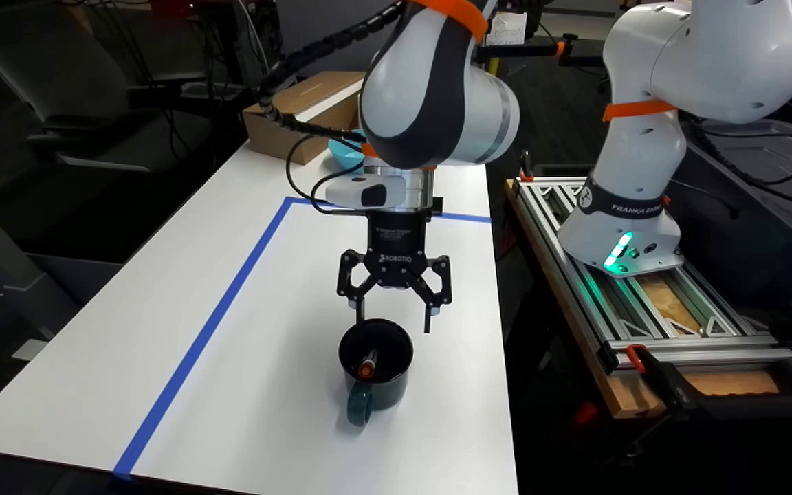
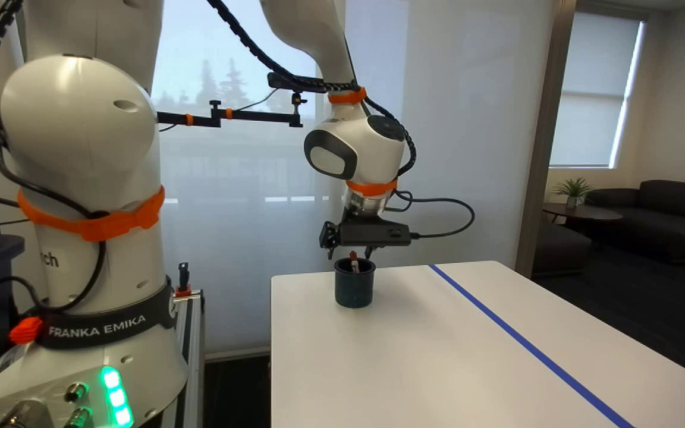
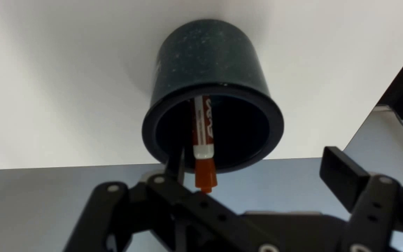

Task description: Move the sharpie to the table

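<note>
The sharpie, a reddish marker with an orange cap, stands tilted inside a dark green cup; its cap end sticks out past the rim. The sharpie shows in both exterior views (image 1: 368, 364) (image 2: 354, 262) and in the wrist view (image 3: 203, 140). Its lower end is hidden in the cup (image 1: 390, 393) (image 2: 354, 291) (image 3: 208, 59). The cup stands upright on the white table (image 1: 265, 357) (image 2: 378, 356) (image 3: 65, 105). My gripper (image 1: 394, 323) (image 2: 349, 254) (image 3: 255, 159) is open and empty, pointing down just above the cup. In the wrist view the sharpie's cap appears close to the left finger.
Blue tape (image 1: 224, 302) (image 2: 521, 339) lines the table. A cardboard box (image 1: 300, 110) and a light blue bowl (image 1: 345, 152) stand at the table's end behind the arm. The metal-framed bench (image 1: 616, 323) with the robot base is beside the table across a gap. The cup's handle (image 1: 359, 404) faces away from the gripper.
</note>
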